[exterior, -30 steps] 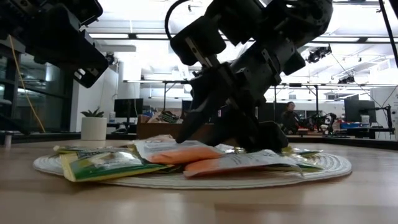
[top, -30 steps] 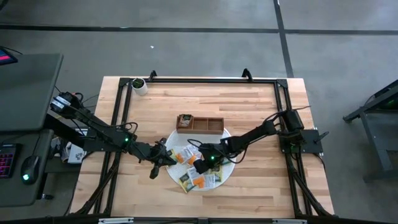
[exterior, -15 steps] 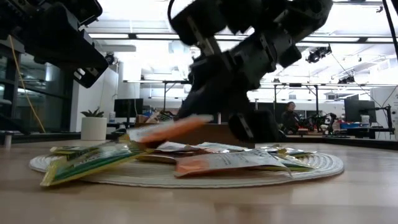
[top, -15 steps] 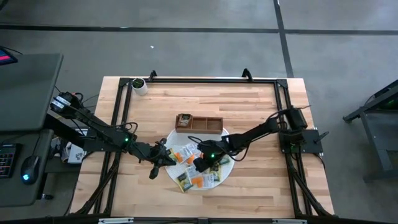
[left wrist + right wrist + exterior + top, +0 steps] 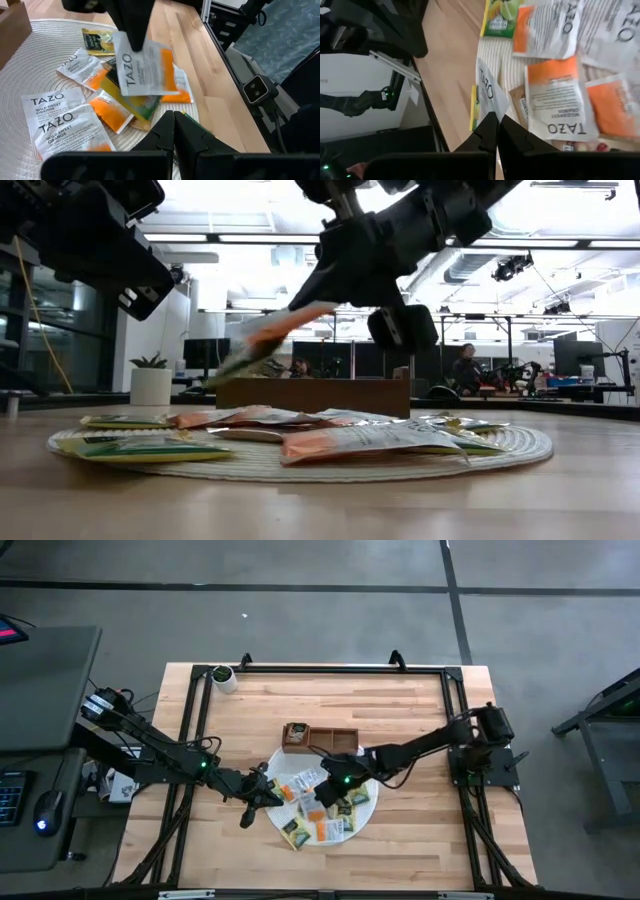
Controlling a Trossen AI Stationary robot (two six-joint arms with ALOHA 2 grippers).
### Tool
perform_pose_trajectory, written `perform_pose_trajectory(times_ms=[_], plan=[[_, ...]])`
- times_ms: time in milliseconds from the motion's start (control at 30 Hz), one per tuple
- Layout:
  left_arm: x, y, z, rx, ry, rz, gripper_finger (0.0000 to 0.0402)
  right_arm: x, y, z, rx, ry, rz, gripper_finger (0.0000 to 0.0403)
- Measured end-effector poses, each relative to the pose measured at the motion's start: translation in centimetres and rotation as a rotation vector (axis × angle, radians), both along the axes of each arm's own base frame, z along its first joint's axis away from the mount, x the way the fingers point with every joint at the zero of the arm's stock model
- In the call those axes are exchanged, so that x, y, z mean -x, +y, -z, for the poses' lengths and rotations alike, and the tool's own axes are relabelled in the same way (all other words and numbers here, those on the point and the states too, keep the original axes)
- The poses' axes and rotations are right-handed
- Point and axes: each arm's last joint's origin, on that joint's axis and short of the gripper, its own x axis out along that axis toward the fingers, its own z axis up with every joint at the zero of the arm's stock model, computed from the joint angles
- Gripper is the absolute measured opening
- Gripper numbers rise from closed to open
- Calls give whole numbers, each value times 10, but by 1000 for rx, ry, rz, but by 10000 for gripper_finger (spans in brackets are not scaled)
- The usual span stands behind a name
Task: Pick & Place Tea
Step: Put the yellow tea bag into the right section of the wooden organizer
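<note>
From above, you see the right end effector (image 5: 322, 783) over the white mat (image 5: 366, 812), near the wooden tray (image 5: 322, 739). Your low view shows it clenched on a tea packet (image 5: 268, 340), lifted clear of the others. Your left wrist view shows the left end effector (image 5: 173, 118) closed, empty.

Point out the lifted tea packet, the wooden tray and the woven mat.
lifted tea packet (image 5: 145, 67), left wrist view, middle of its white printed face.
wooden tray (image 5: 345, 744), high view, right end of its rim.
woven mat (image 5: 510, 445), low view, bare right edge.
</note>
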Motion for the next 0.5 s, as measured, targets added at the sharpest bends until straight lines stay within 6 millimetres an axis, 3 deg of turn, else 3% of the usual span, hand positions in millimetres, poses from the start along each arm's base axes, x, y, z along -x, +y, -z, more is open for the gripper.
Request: perform_pose_trajectory(times_ms=[500], plan=[[-1,2,0,-27,-15,-66,1,0,0,-8,81,-97,-137,0]])
